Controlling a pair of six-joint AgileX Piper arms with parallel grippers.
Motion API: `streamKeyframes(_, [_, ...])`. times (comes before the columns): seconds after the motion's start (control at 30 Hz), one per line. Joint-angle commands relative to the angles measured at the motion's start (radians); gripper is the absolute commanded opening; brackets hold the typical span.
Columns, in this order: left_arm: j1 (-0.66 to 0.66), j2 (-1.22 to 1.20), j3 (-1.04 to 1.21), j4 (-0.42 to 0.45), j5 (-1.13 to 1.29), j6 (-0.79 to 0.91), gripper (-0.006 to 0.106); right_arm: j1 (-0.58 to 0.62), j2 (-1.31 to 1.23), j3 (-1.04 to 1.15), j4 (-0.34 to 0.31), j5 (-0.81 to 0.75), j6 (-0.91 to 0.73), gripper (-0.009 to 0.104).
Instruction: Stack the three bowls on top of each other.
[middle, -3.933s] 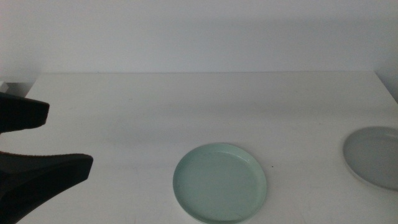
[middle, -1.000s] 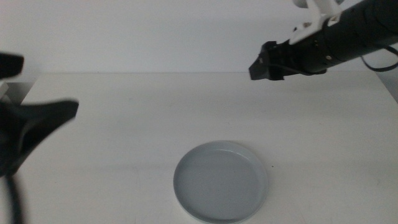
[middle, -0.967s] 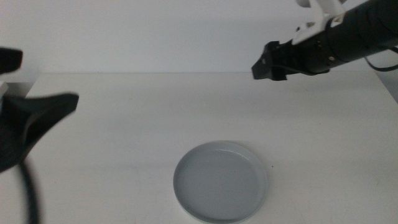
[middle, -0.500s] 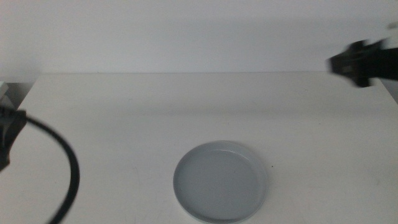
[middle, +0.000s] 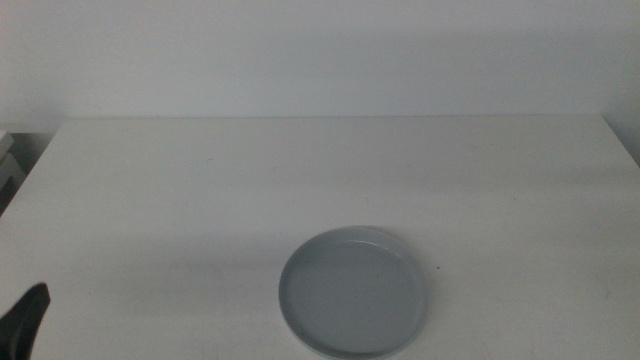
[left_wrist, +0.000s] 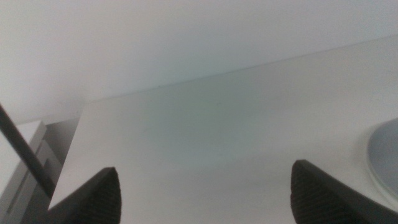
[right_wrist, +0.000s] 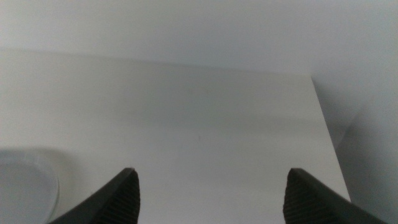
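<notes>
Bare test bench, lab-like. Plain white tabletop (middle: 300, 170) set against a blank pale wall (middle: 320, 50) on the far side. No decoration or household clutter visible. Pale shelving or cabinet edge (left_wrist: 22, 177) just off the tabletop's left; details unclear.

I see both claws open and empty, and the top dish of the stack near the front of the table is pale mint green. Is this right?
Not quite: the top dish is the grey round shallow dish, not a mint green one, as the middle view shows. The rest holds: the left claw and the right claw are both open and empty, and the dish sits near the front of the white table.
</notes>
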Motion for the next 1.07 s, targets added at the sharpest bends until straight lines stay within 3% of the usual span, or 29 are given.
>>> streamKeyframes(0.0, [-0.001,-0.04,0.029,-0.024,-0.12,-0.005,0.09,-0.008,-0.111,0.066,-0.033,-0.07,-0.008,0.061])
streamKeyframes(0.4, [-0.001,-0.208,0.26,-0.025,-0.242,-0.005,0.09,-0.01,-0.571,0.44,-0.039,-0.125,-0.008,0.061])
streamKeyframes(0.57, [-0.001,-0.207,0.293,-0.027,-0.245,-0.005,0.09,-0.017,-0.57,0.482,-0.041,-0.119,-0.008,0.061])
streamKeyframes(0.77, [-0.001,-0.207,0.293,-0.027,-0.247,-0.005,0.09,-0.017,-0.57,0.585,-0.102,-0.174,-0.008,0.061])
streamKeyframes(1.03, [-0.001,-0.207,0.294,-0.027,-0.245,-0.005,0.09,-0.017,-0.57,0.6,-0.105,-0.197,-0.012,0.061])
